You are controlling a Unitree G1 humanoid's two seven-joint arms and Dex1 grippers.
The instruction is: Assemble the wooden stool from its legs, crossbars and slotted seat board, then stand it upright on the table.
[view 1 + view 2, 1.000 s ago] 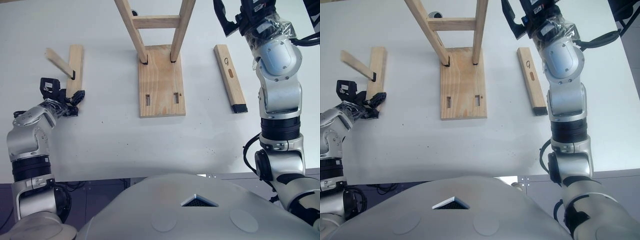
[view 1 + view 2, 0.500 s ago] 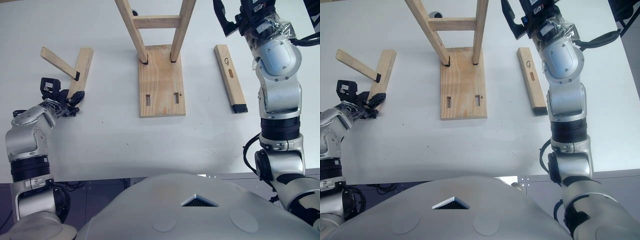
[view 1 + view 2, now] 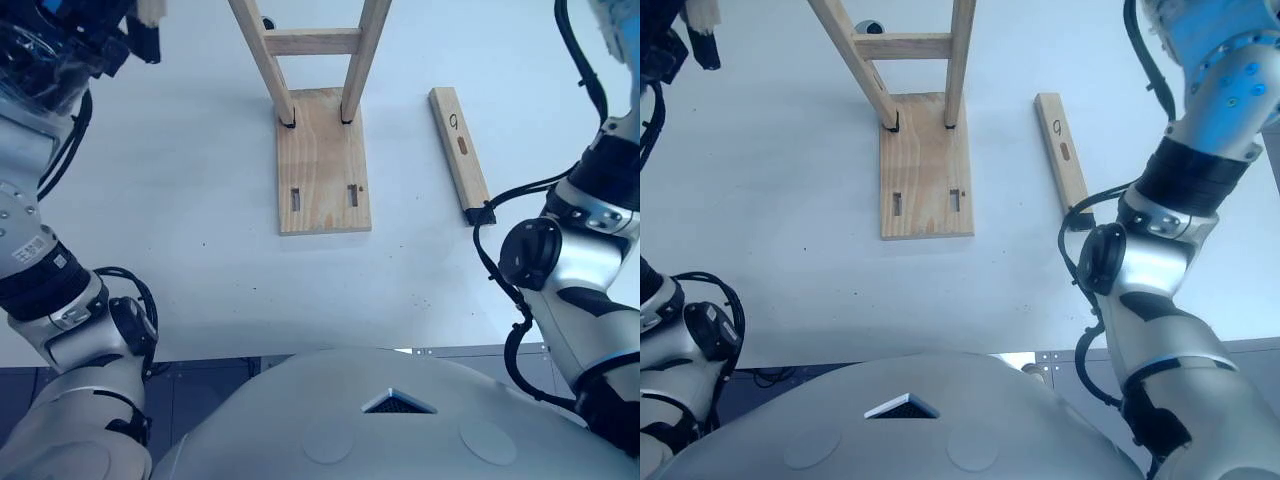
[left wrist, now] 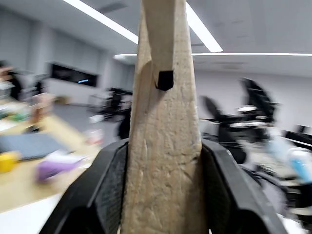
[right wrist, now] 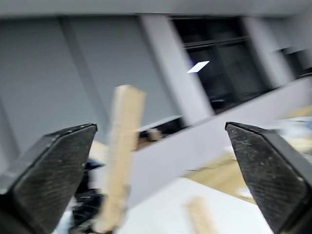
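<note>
Left pincer [image 4: 163,195] grips a leg [image 4: 164,117], high and left of the seat board [image 3: 322,150]; its near slots [image 3: 297,198] sit empty; right pincer [image 5: 161,168] is wide open.

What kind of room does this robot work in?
Probably an indoor lab or office workroom: long ceiling lights, cluttered desks in the background, and a white table holding unfinished wooden stool parts.

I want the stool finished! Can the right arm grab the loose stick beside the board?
Probably yes. The right pincer is open and empty, and the loose stick lies bare on the table on that side.
</note>
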